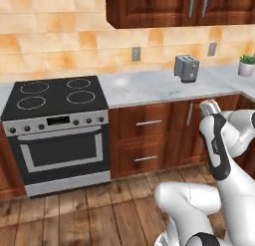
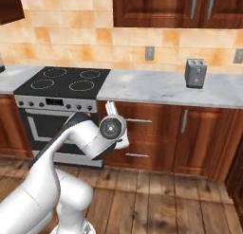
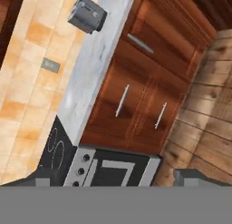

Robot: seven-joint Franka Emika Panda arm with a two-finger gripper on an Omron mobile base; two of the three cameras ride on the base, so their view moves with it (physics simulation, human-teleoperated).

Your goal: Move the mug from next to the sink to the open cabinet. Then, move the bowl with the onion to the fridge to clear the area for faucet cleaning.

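My arm is folded close to the base in front of the lower cabinets. The gripper [image 1: 210, 107] points up and toward the counter, at about drawer height [image 2: 111, 108]. In the hand view its two dark fingertips [image 3: 195, 176] stand far apart at the bottom corners, so the gripper [image 3: 116, 180] is open with nothing between them. That view is rolled and looks at the counter edge, the cabinet doors and the stove front.
A black stove [image 1: 55, 98] stands at the left. A grey marble counter [image 1: 144, 88] runs right from it and carries a toaster [image 1: 187, 67] and a potted plant [image 1: 246, 65]. The upper cabinets [image 1: 164, 8] are closed. Wooden floor [image 1: 99, 210] lies in front.
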